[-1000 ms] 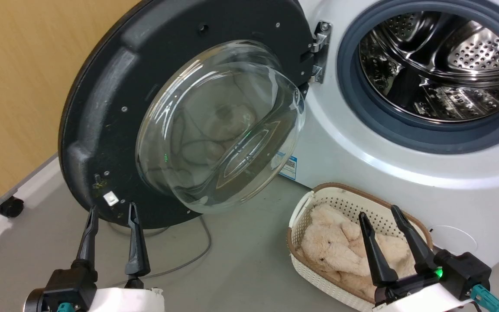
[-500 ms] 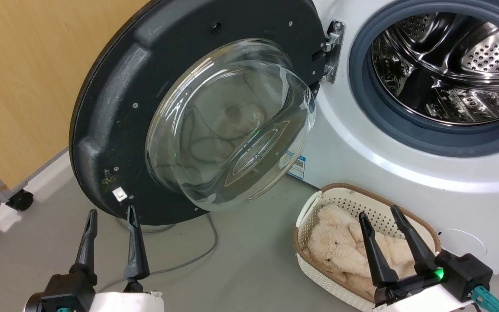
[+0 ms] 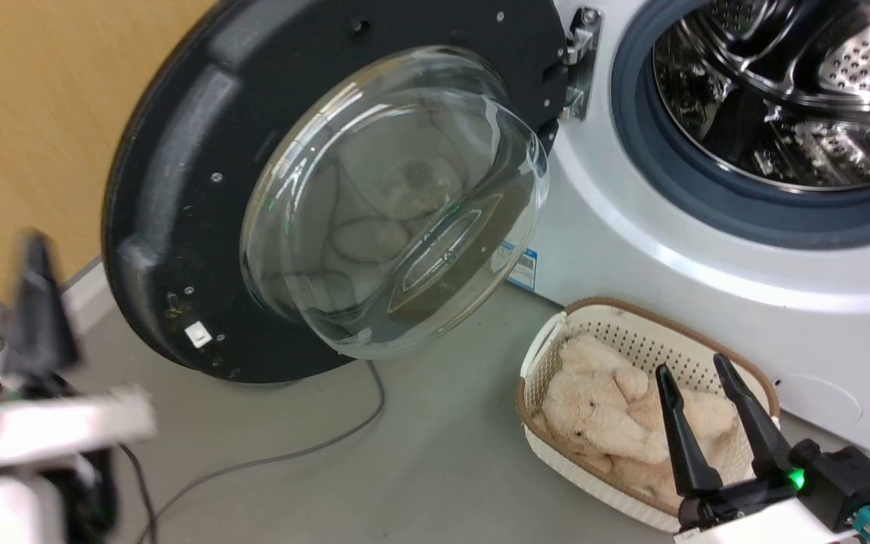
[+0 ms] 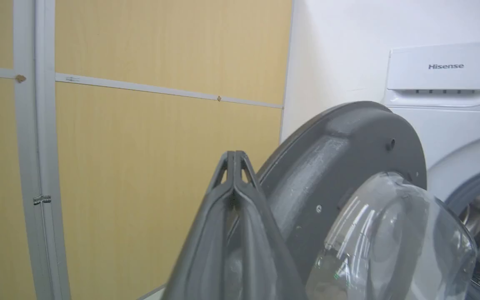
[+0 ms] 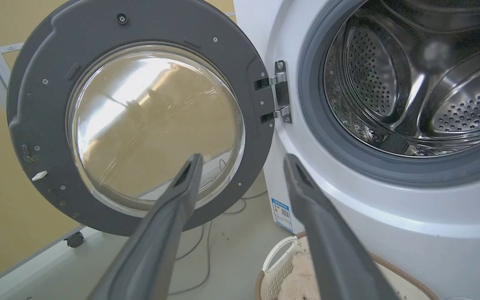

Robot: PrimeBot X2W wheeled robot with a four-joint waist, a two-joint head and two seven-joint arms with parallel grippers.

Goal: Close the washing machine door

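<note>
Left gripper [image 4: 234,156]: fingers pressed tip to tip, holding nothing, just beside the free edge of the washing machine door [image 3: 178,189]; can't tell if it touches, and it's blurred in the head view. Right gripper [image 5: 242,160]: fingers spread, empty, hanging over the basket [image 3: 556,332] of beige plush [image 3: 609,415]. The door stands wide open, swung out on its hinge [image 3: 578,68] to the left of the washing machine [image 3: 707,287]. Risks as I see them: closed tips are a narrow contact and could skid off the rounded rim; a push landing on the glass bowl [image 3: 390,204] would slide, since it's smooth and domed; the right arm and basket sit near the swing path; a soft push may not latch against the rubber gasket [image 3: 677,174]. Grey cable [image 3: 291,453] runs on the floor under the door and could snag the arm. Materials: matte black moulded plastic rim with screws, clear bulging glass, glossy white body, perforated steel drum [image 3: 782,91], perforated white basket with a brown rim.
</note>
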